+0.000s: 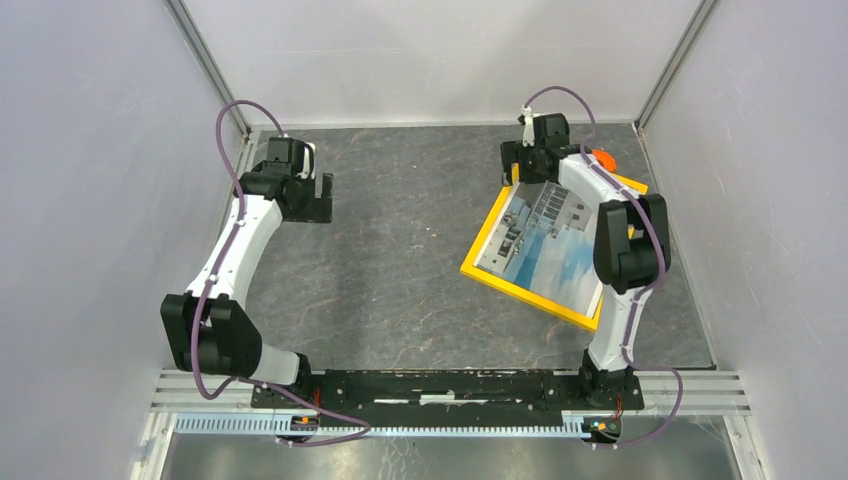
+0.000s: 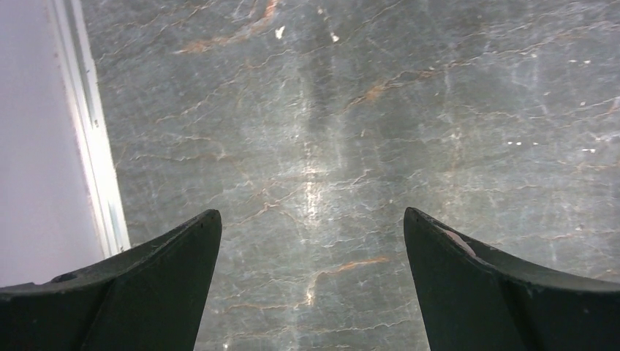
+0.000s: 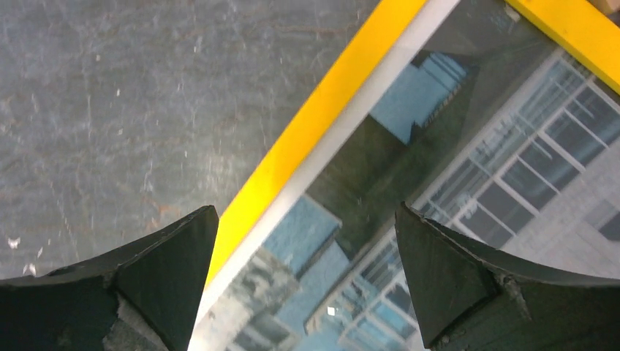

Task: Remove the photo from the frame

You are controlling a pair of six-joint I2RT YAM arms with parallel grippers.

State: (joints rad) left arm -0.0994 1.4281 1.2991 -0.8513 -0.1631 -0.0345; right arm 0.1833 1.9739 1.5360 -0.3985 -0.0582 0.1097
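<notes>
The frame (image 1: 520,288) lies face up on the right of the table, its yellow border showing. The photo (image 1: 545,245) of a white building and blue sky sits inside it. My right gripper (image 1: 522,168) hovers open and empty over the frame's far left corner. In the right wrist view the gripper (image 3: 307,219) straddles the yellow border (image 3: 322,117): one finger is over the bare table, the other over the photo (image 3: 468,146). My left gripper (image 1: 318,197) is open and empty over bare table at the far left, seen also in the left wrist view (image 2: 313,219).
The dark marbled table (image 1: 400,260) is enclosed by grey walls left, right and back. A metal wall rail (image 2: 91,146) runs close to the left gripper. A small orange object (image 1: 603,158) shows behind the right arm at the frame's far corner.
</notes>
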